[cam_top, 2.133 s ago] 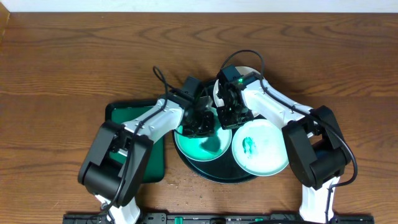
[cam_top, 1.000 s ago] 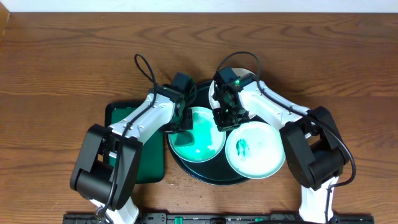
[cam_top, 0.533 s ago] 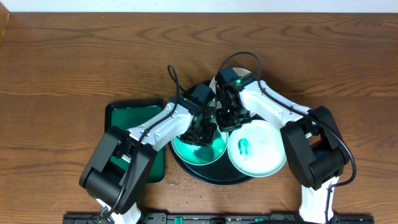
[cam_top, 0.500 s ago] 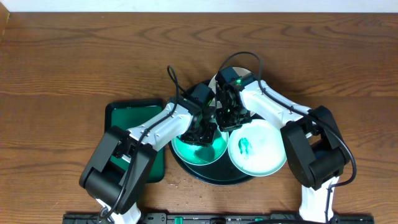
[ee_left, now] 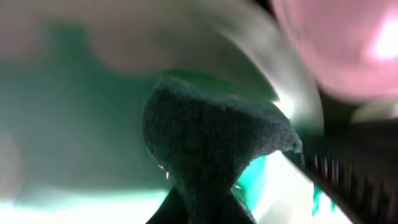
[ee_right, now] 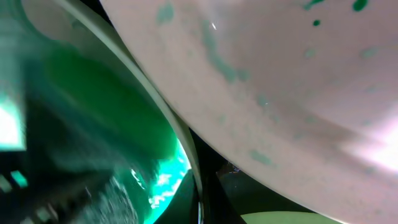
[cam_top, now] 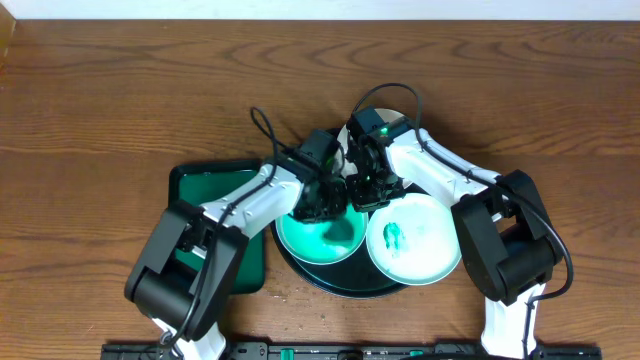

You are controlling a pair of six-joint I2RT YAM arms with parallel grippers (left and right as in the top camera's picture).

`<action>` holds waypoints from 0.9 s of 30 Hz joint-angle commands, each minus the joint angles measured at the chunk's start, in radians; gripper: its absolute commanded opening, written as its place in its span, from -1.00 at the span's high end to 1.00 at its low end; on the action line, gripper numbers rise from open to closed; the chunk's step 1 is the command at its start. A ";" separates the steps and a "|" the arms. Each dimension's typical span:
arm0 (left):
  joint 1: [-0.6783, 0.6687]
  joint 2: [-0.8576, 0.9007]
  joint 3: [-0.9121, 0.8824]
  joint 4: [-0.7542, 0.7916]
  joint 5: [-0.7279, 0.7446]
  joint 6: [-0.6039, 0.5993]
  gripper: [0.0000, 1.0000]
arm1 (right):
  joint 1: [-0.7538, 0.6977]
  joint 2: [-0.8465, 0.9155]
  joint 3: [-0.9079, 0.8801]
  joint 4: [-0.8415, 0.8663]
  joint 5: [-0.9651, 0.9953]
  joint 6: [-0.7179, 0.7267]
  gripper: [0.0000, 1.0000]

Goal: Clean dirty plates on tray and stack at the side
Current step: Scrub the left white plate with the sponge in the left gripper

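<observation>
The round dark tray [cam_top: 345, 283] holds two plates side by side. The left plate [cam_top: 318, 240] is smeared teal all over. My left gripper [cam_top: 323, 205] is shut on a dark cleaning pad [ee_left: 211, 137] and presses it onto that plate's far side. At the same plate's right edge, my right gripper [cam_top: 365, 190] is shut on its thin rim [ee_right: 186, 149]. The right plate [cam_top: 420, 240] is white with a small teal smear. Part of another pale plate [cam_top: 392, 115] shows behind the right arm.
A smaller rectangular green tray [cam_top: 215, 195] lies left of the round tray, under the left arm. Both forearms cross over the round tray's far half. Bare wooden table [cam_top: 120, 90] stretches behind and to both sides.
My left gripper swept the pad from the plate's left edge rightward onto its middle, then slightly back toward the far side. The right gripper stayed on the rim.
</observation>
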 commanded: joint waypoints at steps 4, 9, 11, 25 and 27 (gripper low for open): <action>0.099 0.034 0.001 0.019 -0.384 -0.093 0.86 | 0.009 0.015 -0.006 -0.020 0.008 -0.006 0.97; 0.127 0.034 0.001 -0.051 -0.512 -0.118 0.86 | 0.009 0.015 -0.006 -0.025 0.008 -0.006 0.97; 0.133 0.034 0.001 -0.112 -0.576 -0.130 0.86 | 0.009 0.015 -0.006 -0.025 0.008 -0.006 0.97; 0.114 0.006 0.035 -0.318 -0.668 -0.080 0.86 | 0.009 0.015 -0.006 -0.002 0.008 -0.006 0.97; 0.098 -0.025 0.053 -0.323 -0.668 -0.061 0.86 | 0.009 0.015 -0.006 0.001 0.008 -0.006 0.97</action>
